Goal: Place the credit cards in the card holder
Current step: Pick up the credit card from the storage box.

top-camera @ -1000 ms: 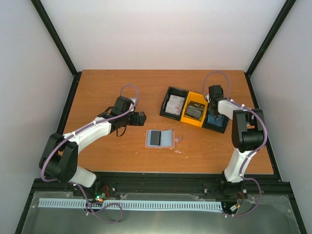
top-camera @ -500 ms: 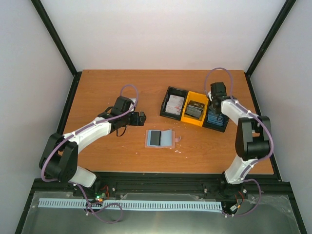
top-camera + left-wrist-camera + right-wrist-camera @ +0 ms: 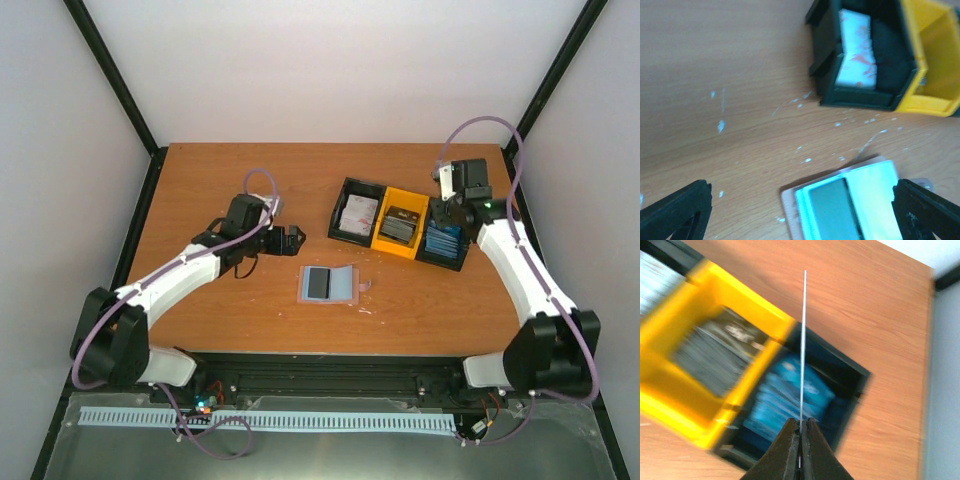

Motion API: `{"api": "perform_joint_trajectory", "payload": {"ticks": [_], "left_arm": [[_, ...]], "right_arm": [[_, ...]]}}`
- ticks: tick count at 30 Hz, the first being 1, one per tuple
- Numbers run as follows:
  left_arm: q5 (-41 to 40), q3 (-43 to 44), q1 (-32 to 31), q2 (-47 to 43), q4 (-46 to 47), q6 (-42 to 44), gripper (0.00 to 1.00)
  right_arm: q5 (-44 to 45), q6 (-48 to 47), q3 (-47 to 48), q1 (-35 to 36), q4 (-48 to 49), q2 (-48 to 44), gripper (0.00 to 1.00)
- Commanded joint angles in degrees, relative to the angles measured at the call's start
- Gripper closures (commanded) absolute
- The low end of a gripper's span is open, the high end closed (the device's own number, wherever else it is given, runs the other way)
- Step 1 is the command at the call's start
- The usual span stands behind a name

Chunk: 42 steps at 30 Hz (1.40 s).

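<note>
1. right hand [image 3: 801, 426]: closed on one card [image 3: 804, 340], pinched at its lower end. the card shows edge-on as a thin pale line, so can't tell face or colour.
2. that card hangs over the right black bin [image 3: 855, 371], which holds the blue cards [image 3: 790, 395], centre-right of the wrist view.
3. left hand [image 3: 291, 238]: jaws wide apart, holding nothing, over bare counter [image 3: 200, 180] just upper left of the card holder [image 3: 328, 285].
4. card holder lies open and flat, mid-frame in the top view, pale blue inside up. a dark grey card shows in its left half.
5. other stacks: white-and-red cards [image 3: 358, 213] in the left black bin [image 3: 340, 200], dark grey cards [image 3: 399, 226] in the yellow bin [image 3: 385, 243].
6. handling, my guess: card is v. light, stiff but a bit springy, slick plastic. the narrow pinch gives little contact, so it could twist or slip. best held by one short end, w/ most of the length free to feed into a slot.
7. holder looks light + soft and prob. slides when a card pushes in. left hand likely needs to pin an outer edge, clear of the slot mouth.
</note>
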Motion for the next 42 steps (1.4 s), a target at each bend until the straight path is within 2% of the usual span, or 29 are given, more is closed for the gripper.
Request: {"api": "perform_joint_trajectory", "payload": {"ticks": [1,2,6,8,12,15,19,21,29,34,38,42], "left_arm": [[5.7,3.3,0.2,-4.8,4.7,0.6,0.00],[7.4,3.5,0.2,-5.7,5.5,0.5,0.00],[14.1,5.9,0.3,-7.5,8.8,-0.1,0.00],[18.7,8.1,0.3,-7.4,9.7,-0.4,0.00],[29.0,14.6,0.3,-4.9,10.4,-3.2,0.00],[33.6,17.7,0.3,-3.0,11.1,-6.3,0.00],[35.0,19.8,0.3,-1.3,11.2,-8.8,0.02],[36.5,20.6,0.3,-0.5,10.8,-9.1,0.09],[48.4,17.7,0.3,-1.6,15.3,-9.3,0.54],[51.4,17.5,0.3,-1.9,15.9,-10.0,0.98],[49.1,16.0,0.3,-3.7,15.0,-8.9,0.99],[40.7,13.4,0.4,-5.8,10.8,-5.9,0.99]], "right_arm": [[-26.9,15.2,-1.4,0.9,-0.1,-6.9,0.97],[-35.1,18.4,-2.9,1.0,2.6,-8.4,0.97],[-58.6,33.9,-7.1,1.3,17.1,-10.6,0.97],[-66.0,42.2,-8.0,2.3,26.4,-9.6,0.97],[-73.7,53.5,-9.6,5.6,43.5,-7.5,0.97],[-76.2,55.5,-8.3,9.4,46.3,-5.6,0.97],[-80.3,53.7,-7.5,12.5,45.4,-4.7,0.97],[-82.1,52.1,-7.3,12.6,43.4,-4.6,0.97],[-83.6,47.0,-5.2,12.7,35.4,-4.3,0.97],[-83.8,46.7,-4.8,12.7,34.5,-3.8,0.95],[-78.9,40.0,-3.3,12.7,26.5,-4.1,0.55],[-73.6,38.5,-4.2,12.1,21.0,-3.2,0.45]]}}
